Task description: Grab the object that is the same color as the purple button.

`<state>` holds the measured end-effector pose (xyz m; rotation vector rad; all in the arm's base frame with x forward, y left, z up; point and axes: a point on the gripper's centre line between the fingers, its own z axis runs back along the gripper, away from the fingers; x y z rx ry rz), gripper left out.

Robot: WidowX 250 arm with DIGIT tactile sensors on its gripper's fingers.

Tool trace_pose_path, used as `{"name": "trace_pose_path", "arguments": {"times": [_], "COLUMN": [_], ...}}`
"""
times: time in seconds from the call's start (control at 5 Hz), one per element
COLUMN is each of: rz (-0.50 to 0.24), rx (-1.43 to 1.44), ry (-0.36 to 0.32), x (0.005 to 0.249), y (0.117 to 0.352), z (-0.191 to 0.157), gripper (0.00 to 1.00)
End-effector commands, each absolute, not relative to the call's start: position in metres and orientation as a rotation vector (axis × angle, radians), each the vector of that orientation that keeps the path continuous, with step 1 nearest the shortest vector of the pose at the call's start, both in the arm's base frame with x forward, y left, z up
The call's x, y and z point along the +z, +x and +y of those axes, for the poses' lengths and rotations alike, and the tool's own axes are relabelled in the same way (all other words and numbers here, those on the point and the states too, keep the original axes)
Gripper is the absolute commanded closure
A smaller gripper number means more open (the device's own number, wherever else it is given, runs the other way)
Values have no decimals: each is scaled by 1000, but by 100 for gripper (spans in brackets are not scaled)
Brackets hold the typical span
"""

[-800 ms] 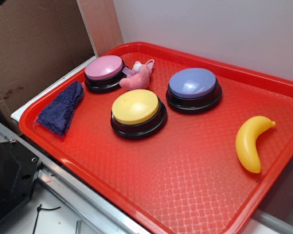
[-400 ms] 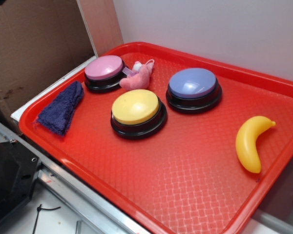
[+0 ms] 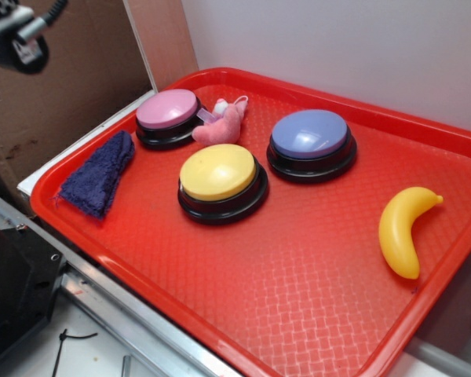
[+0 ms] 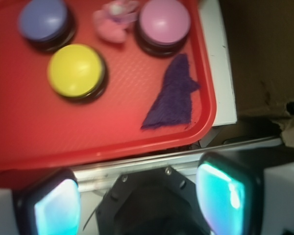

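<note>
At the lower left of the exterior view, the dark purple cloth point(image 3: 98, 174) lies flat on the red tray point(image 3: 314, 283), close to the tray's left rim and just down-left of the pink button point(image 3: 167, 108). Its color is much darker than that of the purple button point(image 3: 310, 133) at upper centre. The gripper point(image 4: 139, 198) shows only as a small dark part in the upper left corner of the exterior view, high and well apart from the tray. In the wrist view its two fingers point(image 4: 228, 188) fill the bottom of the frame, spread wide with nothing between them, and the cloth point(image 4: 174, 95) sits right of centre near the tray's right rim. The step in hand looks like the approach, with the grab not yet made. To do it well, the gripper should travel over the cloth and centre on its broad end, away from the thin tip by the pink button. The jaws should straddle the cloth's short width and go down close to the tray floor, since the cloth is thin and flat. The raised rim beside it may catch a finger, so the outer finger should land inside the rim. The pink toy point(image 3: 222, 124) and yellow button point(image 3: 218, 173) stand clear of this path.
</note>
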<state>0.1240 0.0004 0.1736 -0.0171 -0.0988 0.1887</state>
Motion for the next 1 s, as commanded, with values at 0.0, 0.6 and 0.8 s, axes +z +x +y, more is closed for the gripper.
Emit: {"name": "trace_pose_path", "arguments": {"times": [0.0, 0.6, 0.8], "rz": [-181, -226, -216], "rx": [392, 604, 599], "ry": [-27, 61, 59], "x": [106, 41, 25], "y": [150, 182, 189], "z": [47, 83, 84], "gripper": [0, 0, 0]}}
